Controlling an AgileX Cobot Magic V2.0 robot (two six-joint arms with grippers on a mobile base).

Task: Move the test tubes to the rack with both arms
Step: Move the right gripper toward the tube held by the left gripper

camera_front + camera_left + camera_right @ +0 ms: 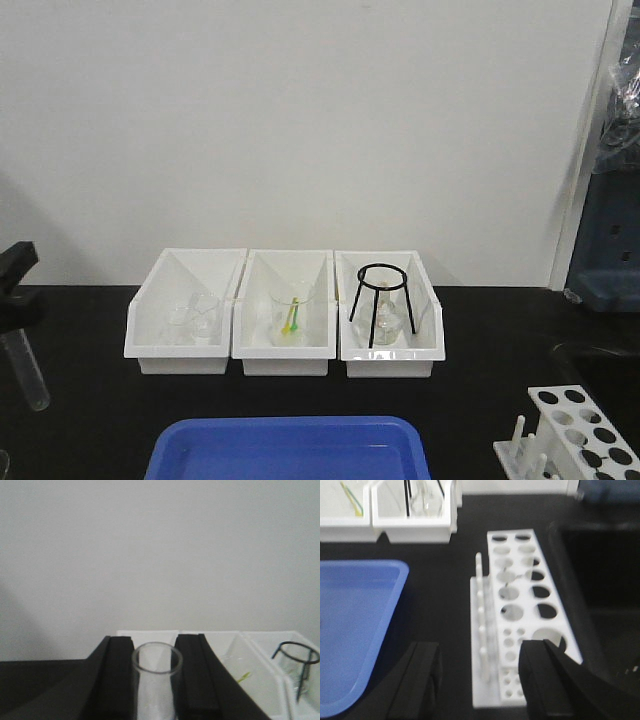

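Note:
My left gripper [156, 644] is shut on a clear test tube [156, 680]; the tube's open rim stands upright between the two black fingers [117, 680]. In the front view the same test tube [25, 372] hangs below the left gripper [14, 285] at the far left edge, above the black table. The white rack [520, 605] with round holes and a row of pegs lies under my right gripper [480, 655], which is open and holds nothing. The rack [580, 430] sits at the front right corner of the table. I see no tubes in it.
Three white bins [285, 345] stand in a row at the back; the right one holds a black tripod ring [380, 300], the others hold glassware. A flat blue tray [290, 450] lies at the front middle. A dark recess [605, 580] lies right of the rack.

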